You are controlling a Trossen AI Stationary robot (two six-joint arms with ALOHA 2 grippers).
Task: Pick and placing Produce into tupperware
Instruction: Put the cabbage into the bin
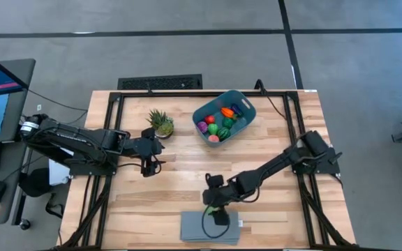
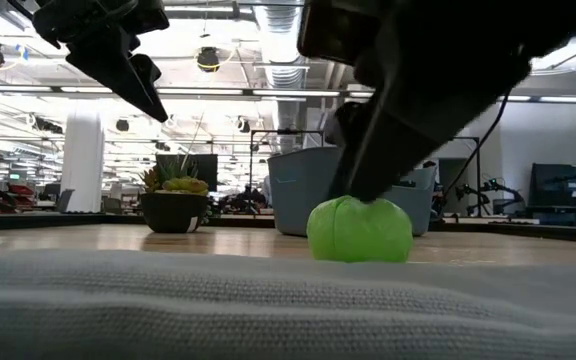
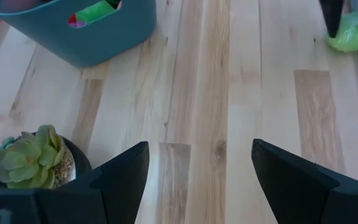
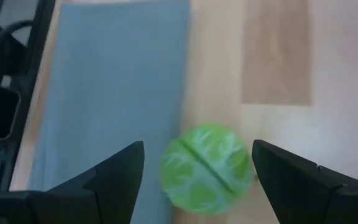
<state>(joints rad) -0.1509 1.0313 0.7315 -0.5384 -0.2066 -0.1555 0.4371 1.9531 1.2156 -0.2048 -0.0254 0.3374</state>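
Produce: 1 green cabbage [image 4: 206, 168] on wood, touching the grey slab [image 1: 209, 228] edge; several pieces in 1 teal bin [image 1: 223, 116], beyond the slab | My right gripper [image 4: 197, 177]: fingers apart, astride cabbage | My left gripper [image 3: 197, 180]: fingers apart, empty, beside 1 potted plant [image 1: 161, 123] | Surface: slatted wood table [image 1: 180, 188]; workshop hall beyond.

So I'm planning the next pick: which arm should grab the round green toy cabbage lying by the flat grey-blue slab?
Right. Its open gripper hangs directly over the round green toy cabbage; the left gripper sits far off beside the potted plant.
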